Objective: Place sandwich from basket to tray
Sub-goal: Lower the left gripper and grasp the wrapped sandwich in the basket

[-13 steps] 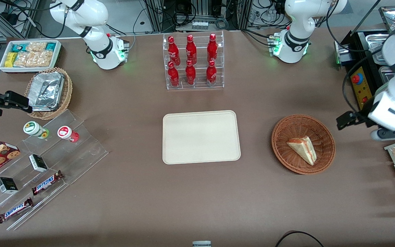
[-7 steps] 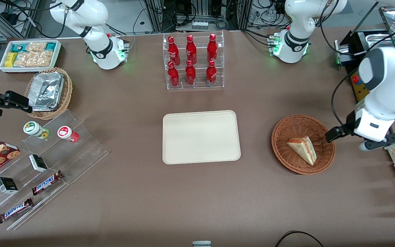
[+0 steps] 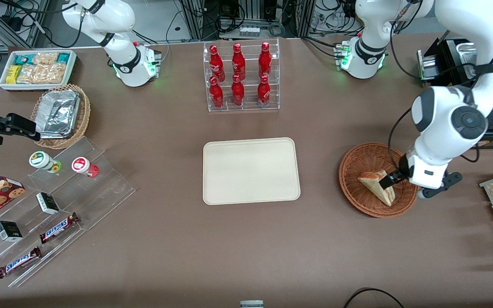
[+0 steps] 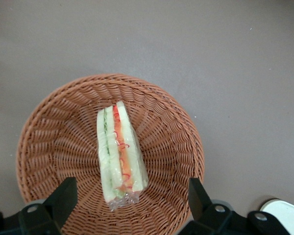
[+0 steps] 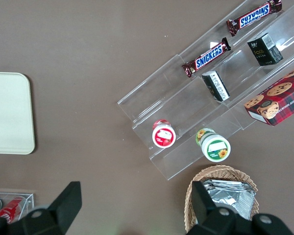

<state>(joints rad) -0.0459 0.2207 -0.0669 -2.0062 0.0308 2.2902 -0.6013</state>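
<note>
Fig. 1. Approach to the sandwich [image 4: 118, 152], not yet gripped.

The sandwich stands on edge in the basket [image 3: 354, 194], its filling layers facing my wrist camera. I have the gripper [image 4: 130, 198] above it, jaws spread wide, 1 finger on each side of the wedge, holding nothing. The tray [image 3: 250, 171] lies bare, well apart toward the parked arm's end. I judge 0 steps done: descent, grasp, lift, carry and release all remain.
</note>
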